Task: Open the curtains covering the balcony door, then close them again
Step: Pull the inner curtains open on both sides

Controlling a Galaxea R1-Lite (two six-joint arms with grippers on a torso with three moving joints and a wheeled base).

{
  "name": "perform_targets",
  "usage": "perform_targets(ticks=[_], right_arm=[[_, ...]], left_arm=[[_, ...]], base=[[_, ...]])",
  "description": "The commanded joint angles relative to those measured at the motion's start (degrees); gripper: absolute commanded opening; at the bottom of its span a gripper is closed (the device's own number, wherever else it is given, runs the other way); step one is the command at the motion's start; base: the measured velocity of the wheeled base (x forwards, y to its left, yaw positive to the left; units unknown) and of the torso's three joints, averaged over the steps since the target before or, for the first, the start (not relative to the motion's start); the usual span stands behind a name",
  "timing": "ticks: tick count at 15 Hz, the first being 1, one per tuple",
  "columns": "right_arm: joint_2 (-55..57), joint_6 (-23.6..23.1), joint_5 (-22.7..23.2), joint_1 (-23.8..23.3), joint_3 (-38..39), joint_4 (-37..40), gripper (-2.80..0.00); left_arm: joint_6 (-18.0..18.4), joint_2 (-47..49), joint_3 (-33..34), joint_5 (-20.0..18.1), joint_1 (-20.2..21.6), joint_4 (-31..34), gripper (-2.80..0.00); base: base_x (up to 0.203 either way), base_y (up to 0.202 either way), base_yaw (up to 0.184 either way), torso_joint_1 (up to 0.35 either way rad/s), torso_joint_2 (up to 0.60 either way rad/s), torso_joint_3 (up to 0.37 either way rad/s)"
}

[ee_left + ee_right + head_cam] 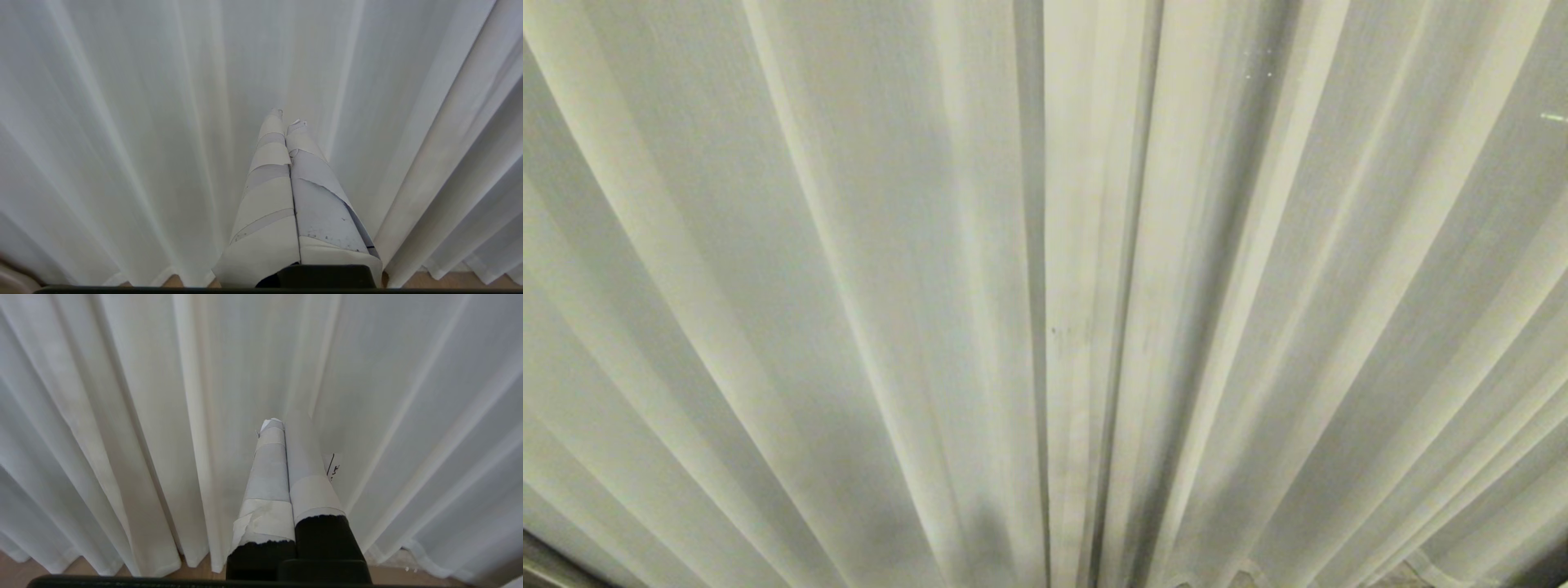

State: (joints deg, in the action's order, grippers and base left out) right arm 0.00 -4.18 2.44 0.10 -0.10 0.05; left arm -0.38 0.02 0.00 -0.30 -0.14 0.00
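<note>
The cream curtains [866, 269] fill the head view, drawn together, their two hemmed edges meeting along a dark vertical seam [1036, 327]. The balcony door is hidden behind the fabric. Neither arm shows in the head view. In the left wrist view my left gripper [287, 119], its fingers wrapped in pale tape, is shut on nothing and points at the curtain [122, 122] without holding it. In the right wrist view my right gripper [281, 422], taped the same way, is shut and empty just before the pleats [408, 416].
A strip of wooden floor [102, 580] shows under the curtain hems [449, 281]. A dark edge sits at the head view's lower left corner [547, 563].
</note>
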Motion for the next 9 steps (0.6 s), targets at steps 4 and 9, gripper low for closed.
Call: perform_targets(ticks=[4,9], right_arm=[[0.09,0.39,0.02,0.08,0.01,0.04,-2.80],[0.09,0.31,0.02,-0.01,0.01,0.04,-2.80]], left_arm=[[0.03,-0.02,0.00,-0.05,0.05,0.00,-2.80],[0.03,-0.02,0.00,-0.05,0.05,0.00,-2.80]], base=[[0.000,-0.159,0.004,0.003,0.00,0.000],[0.000,-0.190,0.001,0.003,0.00,0.002]])
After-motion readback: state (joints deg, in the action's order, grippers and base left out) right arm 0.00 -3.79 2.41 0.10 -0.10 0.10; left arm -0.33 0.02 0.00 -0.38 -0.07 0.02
